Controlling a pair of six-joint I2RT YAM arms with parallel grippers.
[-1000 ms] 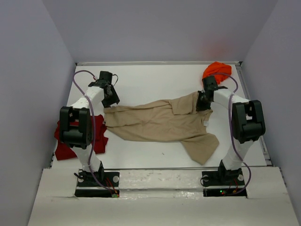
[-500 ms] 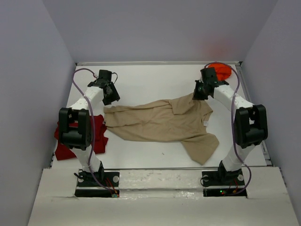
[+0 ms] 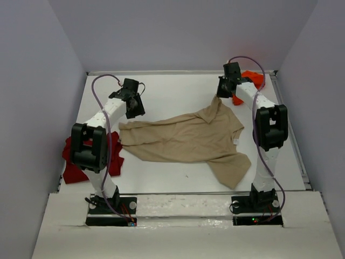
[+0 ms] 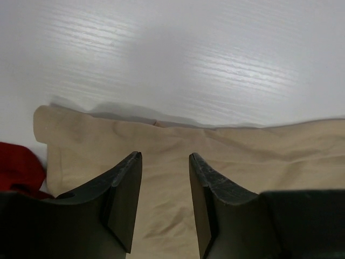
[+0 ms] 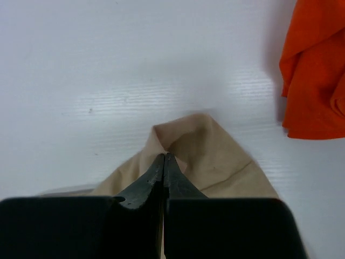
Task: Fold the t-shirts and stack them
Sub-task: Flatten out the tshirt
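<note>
Top view, left to right: dark red shirt (image 3: 73,171) bunched at the table's 8 o'clock edge, partly behind the left arm (image 3: 89,145); left gripper (image 3: 135,108) at 10 o'clock; tan shirt (image 3: 183,141) spread across centre; right gripper (image 3: 222,93) at 1 o'clock; orange shirt (image 3: 252,80) crumpled just beyond it

Left wrist view adds: jaws spread, nothing between them, over the tan edge

Right wrist view adds: jaws pressed together, pinching a peak of tan cloth

White table (image 3: 172,89), plain grey walls (image 3: 183,32)

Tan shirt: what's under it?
White table shows all around the tan shirt, so it lies on that. Anything else beneath the cloth is covered.
</note>
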